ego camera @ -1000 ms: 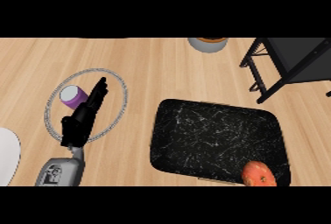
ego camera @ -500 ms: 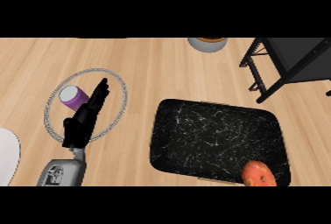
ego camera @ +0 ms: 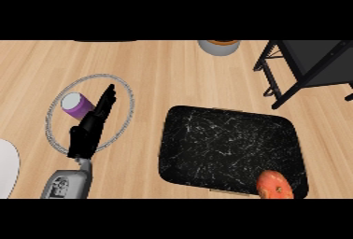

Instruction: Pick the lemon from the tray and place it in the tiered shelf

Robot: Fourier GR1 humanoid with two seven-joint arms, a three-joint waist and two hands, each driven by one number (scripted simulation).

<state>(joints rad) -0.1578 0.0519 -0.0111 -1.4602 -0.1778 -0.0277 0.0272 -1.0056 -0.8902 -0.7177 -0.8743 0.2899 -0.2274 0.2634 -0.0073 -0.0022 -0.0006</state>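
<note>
Head view only. Left hand (ego camera: 89, 128) lies flat over a clear ring-rimmed plate (ego camera: 91, 74), fingers (ego camera: 107, 98) straight, holding nothing. A purple cup (ego camera: 77, 104) sits just left of the fingertips, possibly touching. The black marbled tray (ego camera: 221, 140) is right of the fingers. An orange-red fruit (ego camera: 276, 185) sits in the tray's near-right corner, well apart from the fingers. The black tiered shelf (ego camera: 310, 65) stands far right, beyond the tray.

shelf (ego camera: 318, 63) cropped right, bowl (ego camera: 219, 48) cropped top
</note>
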